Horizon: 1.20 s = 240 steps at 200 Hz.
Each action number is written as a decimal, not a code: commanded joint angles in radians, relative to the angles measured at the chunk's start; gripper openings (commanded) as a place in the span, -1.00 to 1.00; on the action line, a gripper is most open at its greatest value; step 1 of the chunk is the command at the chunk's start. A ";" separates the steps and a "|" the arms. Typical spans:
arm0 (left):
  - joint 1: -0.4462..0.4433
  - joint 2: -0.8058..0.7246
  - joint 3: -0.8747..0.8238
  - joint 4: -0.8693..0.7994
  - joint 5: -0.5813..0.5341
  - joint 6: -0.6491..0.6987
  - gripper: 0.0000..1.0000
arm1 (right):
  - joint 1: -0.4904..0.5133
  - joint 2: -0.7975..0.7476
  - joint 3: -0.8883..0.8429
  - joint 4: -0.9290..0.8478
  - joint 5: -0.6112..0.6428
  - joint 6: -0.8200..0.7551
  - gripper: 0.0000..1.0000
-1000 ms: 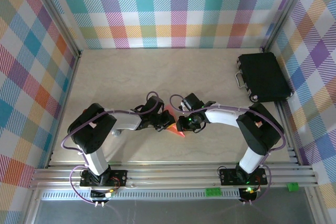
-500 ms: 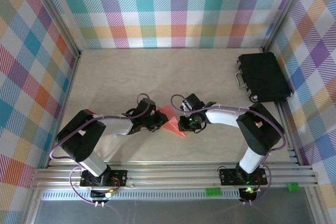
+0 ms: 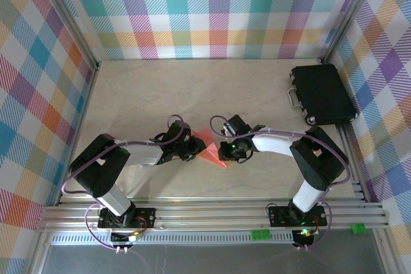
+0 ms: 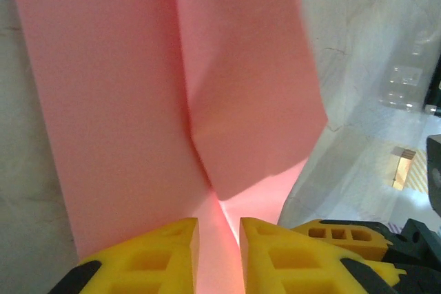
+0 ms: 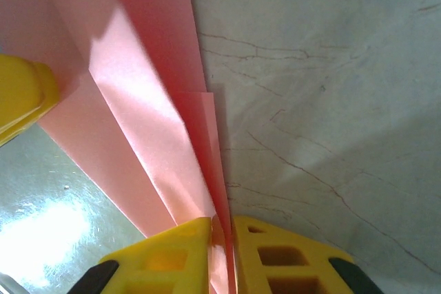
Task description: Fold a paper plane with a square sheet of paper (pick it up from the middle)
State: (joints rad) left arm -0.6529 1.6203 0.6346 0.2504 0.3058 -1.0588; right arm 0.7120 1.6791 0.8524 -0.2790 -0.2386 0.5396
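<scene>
Salmon-pink paper (image 3: pixel 207 144), partly folded, rests mid-way across the table (image 3: pixel 257 94) between the arms; the left jaws have just slackened to a narrow gap around its left edge and drawn back leftward, while the right jaws have tightened onto its right edge, though that fold is not finished.

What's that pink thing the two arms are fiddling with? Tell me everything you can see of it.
It is a thin, plain salmon-pink paper, partly folded: flaps meet along a centre crease, and from above it looks roughly triangular. It sits mid-table between the two arms. The right gripper pinches its layered edge between yellow fingers. The left gripper straddles another edge with a small gap, so its hold is unclear.
</scene>
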 commanded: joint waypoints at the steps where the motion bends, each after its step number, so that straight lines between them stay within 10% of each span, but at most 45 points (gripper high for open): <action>1: 0.002 0.016 0.023 -0.040 0.018 0.009 -0.55 | 0.011 0.008 -0.021 -0.012 -0.022 0.013 -0.66; 129: -0.016 0.141 0.116 0.138 0.135 0.011 -0.94 | 0.012 0.083 -0.007 -0.032 -0.011 -0.007 -0.68; 240: -0.025 0.234 0.161 -0.192 0.046 0.064 -1.00 | 0.004 -0.023 0.012 -0.053 -0.005 0.003 -0.63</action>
State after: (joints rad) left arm -0.6662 1.8076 0.8043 0.2310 0.3927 -1.0229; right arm 0.7067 1.6886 0.8661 -0.3000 -0.2428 0.5385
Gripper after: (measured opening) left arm 0.050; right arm 0.169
